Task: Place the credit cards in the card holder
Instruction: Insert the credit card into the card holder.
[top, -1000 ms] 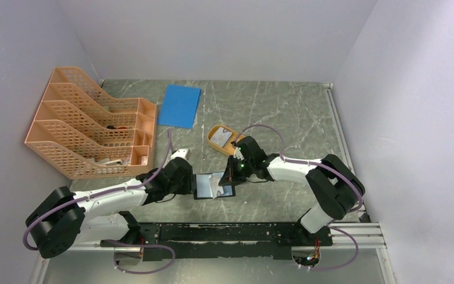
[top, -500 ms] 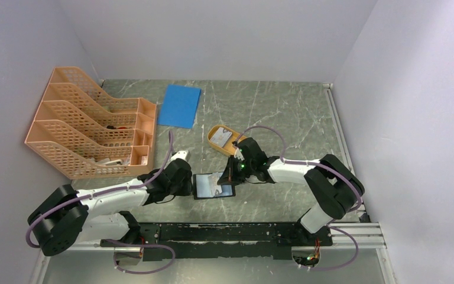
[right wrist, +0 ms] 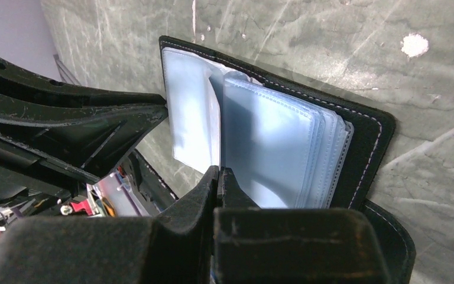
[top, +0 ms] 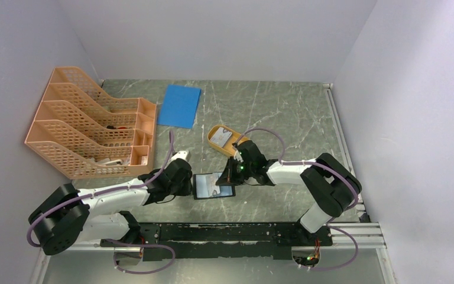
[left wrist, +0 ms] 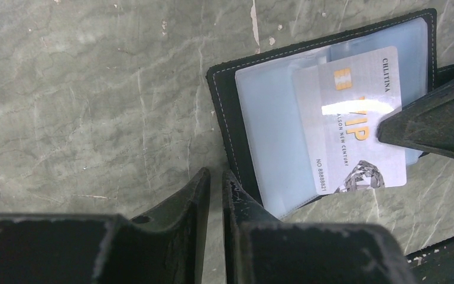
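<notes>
The black card holder [top: 204, 188] lies open on the table between my two grippers, its clear bluish pockets up. A silvery credit card [left wrist: 354, 118] marked VIP lies partly inside a pocket of the left page [left wrist: 272, 124]. My right gripper [top: 229, 175] is shut, pinching the card's right edge, and its dark tip [left wrist: 437, 121] overlaps the card. In the right wrist view its fingers [right wrist: 219, 177] meet at the pocket sheets of the holder [right wrist: 366, 142]. My left gripper [left wrist: 216, 180] is nearly shut, one finger resting on the holder's left cover edge. More pale cards [top: 225, 137] lie in the orange dish [top: 213, 141].
An orange mesh file rack [top: 88, 127] stands at the far left. A large blue flat sheet [top: 180, 105] lies behind the dish. A black rail [top: 230, 232] runs along the near table edge.
My right gripper has edged a little to the left toward the holder with the card. My left arm has hardly moved.
</notes>
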